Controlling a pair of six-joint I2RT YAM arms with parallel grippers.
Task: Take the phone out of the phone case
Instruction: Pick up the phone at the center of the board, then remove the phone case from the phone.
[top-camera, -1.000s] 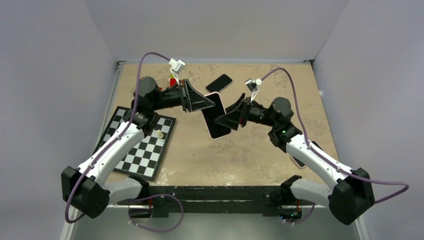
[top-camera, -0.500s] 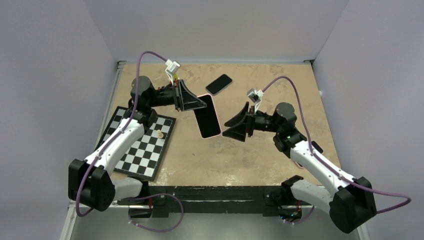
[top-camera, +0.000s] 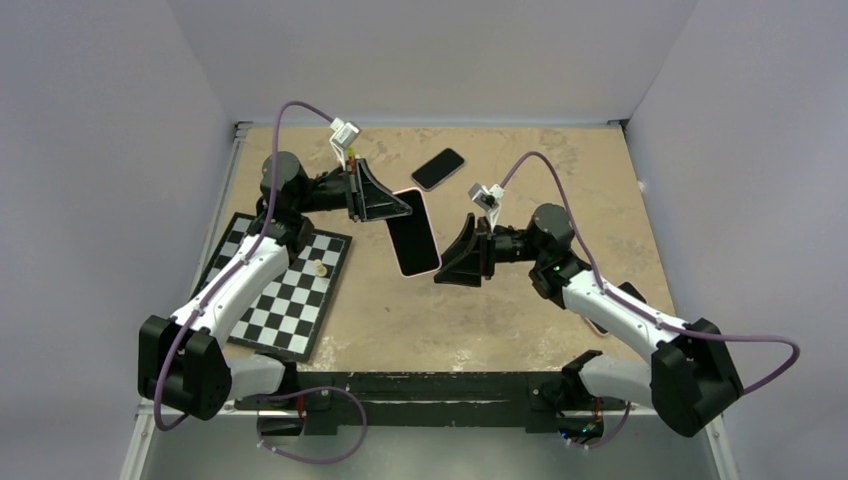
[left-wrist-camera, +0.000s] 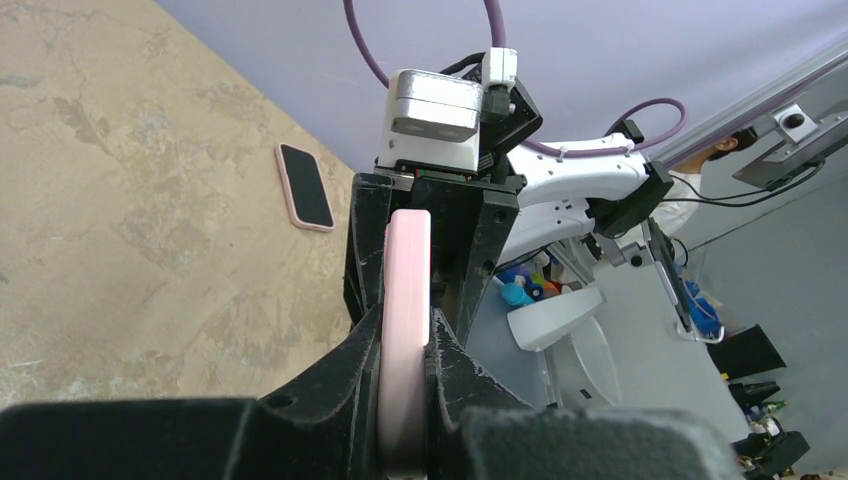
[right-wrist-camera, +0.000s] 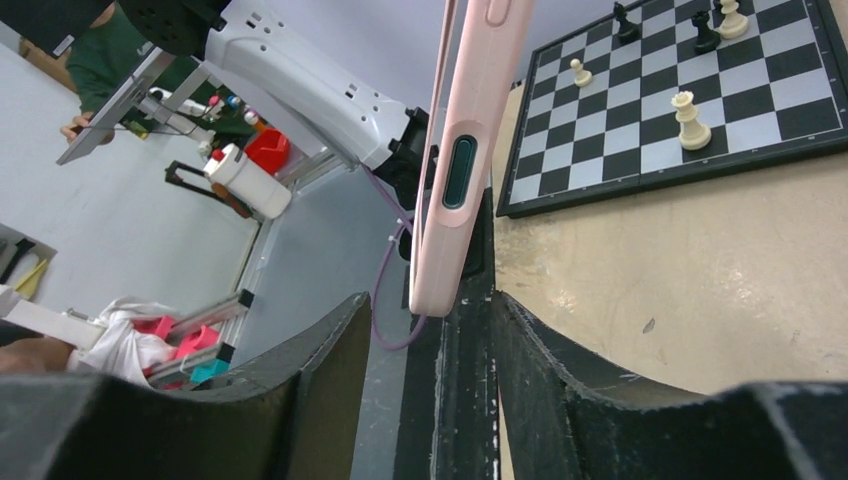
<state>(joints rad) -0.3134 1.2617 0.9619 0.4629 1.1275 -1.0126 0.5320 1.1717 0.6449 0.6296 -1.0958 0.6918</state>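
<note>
While the left gripper (left-wrist-camera: 405, 350) pinched the pink phone case (left-wrist-camera: 407, 280), phone (top-camera: 413, 238) inside, above the table (top-camera: 520, 310), the right gripper (right-wrist-camera: 428, 330) gaped empty at its end. Three phones in all; only the left wrist view plainly showed the second pink-cased phone (left-wrist-camera: 305, 187).

Open desk (top-camera: 500, 310) lies near the arm bases; the chessboard (top-camera: 285, 290) occupies the left, and the phone case (top-camera: 413, 232), held aloft, stands just before the right end effector (top-camera: 450, 255).

pink phone case (right-wrist-camera: 478, 100), black-and-white chessboard (top-camera: 285, 295), tan table (top-camera: 560, 170)
</note>
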